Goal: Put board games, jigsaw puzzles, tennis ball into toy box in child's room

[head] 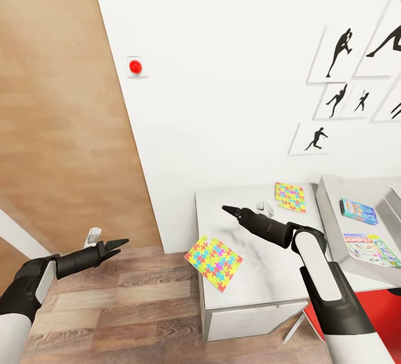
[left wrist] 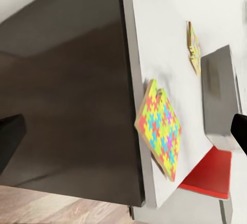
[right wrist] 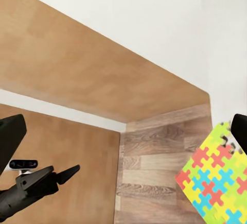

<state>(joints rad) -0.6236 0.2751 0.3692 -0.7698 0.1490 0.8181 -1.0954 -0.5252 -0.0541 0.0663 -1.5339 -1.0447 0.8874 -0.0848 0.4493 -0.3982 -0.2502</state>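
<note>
One jigsaw puzzle [head: 214,262] [left wrist: 159,128] [right wrist: 216,183] lies at the table's [head: 256,275] left edge and overhangs it. A second puzzle [head: 290,197] [left wrist: 194,46] lies at the back by the wall. The grey toy box [head: 329,213] [left wrist: 221,100] stands on the table's right part with two board games in it, a blue one [head: 358,211] and a white-green one [head: 372,250]. My right gripper [head: 227,208] hovers open over the tabletop between the puzzles. Left of the table, my left gripper [head: 118,243] [right wrist: 56,175] is open above the floor. The tennis ball and the bed are out of view.
A brown door [head: 55,102] fills the left, with wood-plank floor [head: 122,308] below it. The white wall carries a red button [head: 135,66] and black silhouette pictures [head: 340,52]. Something red [head: 384,308] [left wrist: 211,172] sits under the table's right end. The small white camera on my right wrist shows near the back puzzle.
</note>
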